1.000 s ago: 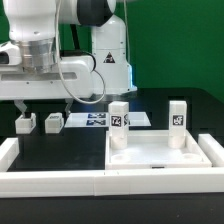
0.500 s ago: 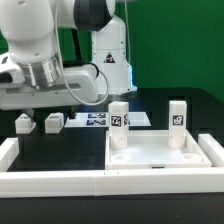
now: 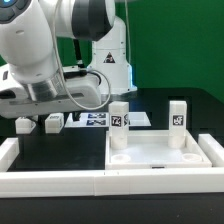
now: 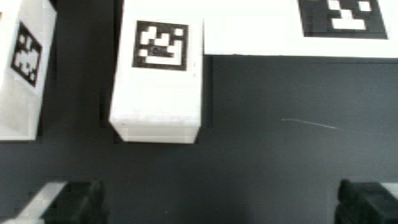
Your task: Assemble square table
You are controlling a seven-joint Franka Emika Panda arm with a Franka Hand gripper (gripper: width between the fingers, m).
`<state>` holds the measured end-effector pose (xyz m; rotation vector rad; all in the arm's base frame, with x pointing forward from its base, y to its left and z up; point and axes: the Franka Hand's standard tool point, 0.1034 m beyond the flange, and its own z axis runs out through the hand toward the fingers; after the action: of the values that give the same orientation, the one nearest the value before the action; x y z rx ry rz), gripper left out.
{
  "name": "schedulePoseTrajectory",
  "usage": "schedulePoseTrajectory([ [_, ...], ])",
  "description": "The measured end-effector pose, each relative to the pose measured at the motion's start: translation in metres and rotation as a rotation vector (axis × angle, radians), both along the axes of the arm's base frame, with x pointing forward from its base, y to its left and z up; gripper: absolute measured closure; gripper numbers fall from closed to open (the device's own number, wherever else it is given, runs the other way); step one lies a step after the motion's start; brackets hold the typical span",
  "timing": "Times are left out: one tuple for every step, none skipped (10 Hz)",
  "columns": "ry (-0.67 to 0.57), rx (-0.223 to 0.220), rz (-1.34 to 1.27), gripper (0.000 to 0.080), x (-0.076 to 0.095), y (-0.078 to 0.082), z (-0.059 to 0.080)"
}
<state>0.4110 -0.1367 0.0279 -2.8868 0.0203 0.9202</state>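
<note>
The white square tabletop (image 3: 160, 152) lies tray-like at the exterior view's right, with two tagged leg blocks standing upright in its far corners (image 3: 118, 124) (image 3: 178, 117). Two loose white leg blocks (image 3: 25, 126) (image 3: 53, 122) lie on the black table at the left. My gripper (image 4: 217, 206) hangs just above them and is open and empty; its dark fingertips (image 4: 71, 203) show at both lower corners of the wrist view. A tagged leg block (image 4: 160, 82) lies ahead of the jaws, with another (image 4: 22, 72) beside it.
The marker board (image 3: 98, 119) lies flat behind the loose blocks and also shows in the wrist view (image 4: 302, 25). A long white border rail (image 3: 60, 181) runs along the front, with a raised end at the left (image 3: 8, 152).
The arm has swung and tilted, bringing the hand lower over the two loose leg blocks. The blocks and tabletop have not moved.
</note>
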Motion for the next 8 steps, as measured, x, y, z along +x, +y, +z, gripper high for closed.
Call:
schedulePoseTrajectory([
  [-0.008,-0.022,0.010,0.0151,-0.006,-0.004,-0.002],
  [0.000,-0.022,0.010,0.0151,-0.015,-0.005,0.000],
  [-0.006,-0.018,0.010,0.0151,-0.020,-0.008,0.004],
  [-0.025,-0.026,-0.003,0.0151,-0.024,-0.015,0.005],
  [-0.023,-0.025,0.002,0.0151,-0.024,-0.013,0.004],
  [-0.021,-0.023,0.007,0.0151,-0.024,-0.011,0.003],
  [-0.020,-0.022,0.008,0.0151,-0.024,-0.011,0.002],
  [-0.019,-0.022,0.009,0.0151,-0.024,-0.011,0.002],
])
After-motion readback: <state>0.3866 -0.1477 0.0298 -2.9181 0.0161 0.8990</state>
